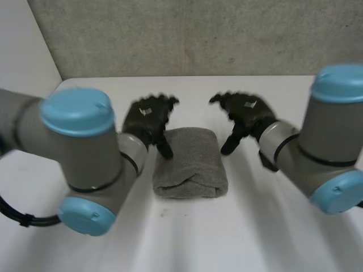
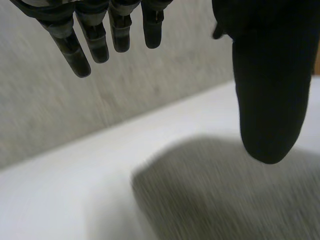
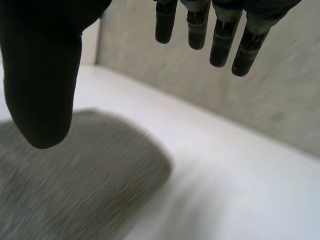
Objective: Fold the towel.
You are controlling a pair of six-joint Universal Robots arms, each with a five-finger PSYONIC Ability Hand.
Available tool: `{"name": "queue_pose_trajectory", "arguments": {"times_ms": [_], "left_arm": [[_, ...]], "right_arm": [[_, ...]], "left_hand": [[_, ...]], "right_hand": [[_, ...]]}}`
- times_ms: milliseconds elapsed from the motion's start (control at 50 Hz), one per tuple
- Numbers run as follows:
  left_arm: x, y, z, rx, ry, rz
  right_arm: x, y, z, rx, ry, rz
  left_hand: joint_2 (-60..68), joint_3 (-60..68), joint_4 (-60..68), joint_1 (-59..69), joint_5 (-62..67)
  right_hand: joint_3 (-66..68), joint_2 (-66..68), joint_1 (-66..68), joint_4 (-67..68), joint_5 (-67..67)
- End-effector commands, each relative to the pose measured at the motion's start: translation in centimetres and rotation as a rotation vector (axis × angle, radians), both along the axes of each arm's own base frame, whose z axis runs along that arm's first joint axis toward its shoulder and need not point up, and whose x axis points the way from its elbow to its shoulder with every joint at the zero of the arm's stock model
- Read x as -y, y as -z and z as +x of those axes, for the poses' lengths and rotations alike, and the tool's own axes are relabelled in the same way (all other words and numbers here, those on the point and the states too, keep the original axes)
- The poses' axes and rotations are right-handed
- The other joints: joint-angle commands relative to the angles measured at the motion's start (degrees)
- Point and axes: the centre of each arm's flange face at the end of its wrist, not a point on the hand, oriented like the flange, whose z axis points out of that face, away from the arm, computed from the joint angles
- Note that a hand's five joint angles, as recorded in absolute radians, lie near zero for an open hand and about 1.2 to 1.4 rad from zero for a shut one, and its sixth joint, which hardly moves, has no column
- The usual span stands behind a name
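Head view. My left hand (image 1: 148, 116) hangs at the towel's (image 1: 190, 164) left side, fingers loose and spread, thumb pointing down in the air well above the cloth's far-left part. My right hand (image 1: 245, 113) mirrors it on the other side, relaxed and holding nothing, thumb down just beside the right edge and apart from it. Judged: both hands flank the bundle with nothing gripped, raised clear of it and moving fast. The towel lies mid-table (image 1: 227, 243) between them as a compact grey block, rounded at the far end, with layered edges showing at the near end. It looks already folded.

Left wrist view. Fingers (image 2: 97, 42) straight, thumb (image 2: 270, 100) well apart from them, nothing between. The towel (image 2: 225, 195) sits below the thumb; grey, nubby pile.

Right wrist view. Same picture: fingers (image 3: 220, 40) straight, thumb (image 3: 45, 75) wide of them, empty. The towel's (image 3: 75, 185) rounded corner lies under the thumb, with bare table beyond it.
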Motion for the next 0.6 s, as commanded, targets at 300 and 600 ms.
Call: {"name": "queue_pose_trajectory", "arguments": {"times_ms": [300, 600], "left_arm": [[2.7, -12.4, 9.3, -0.130, -0.200, -0.220], [2.7, -11.5, 9.4, -0.101, -0.194, -0.177]], "right_arm": [[0.6, -10.0, -5.9, -0.019, 0.308, -0.295], [0.0, -9.8, -5.6, -0.026, 0.282, -0.286]], "left_hand": [[0.3, 0.5, 0.6, 0.2, -0.1], [-0.7, -0.5, -0.4, -0.8, -1.1]], "right_hand": [[-2.3, -2.9, -1.9, -3.3, -3.4], [-2.3, -2.9, -1.9, -3.3, -3.4]]}}
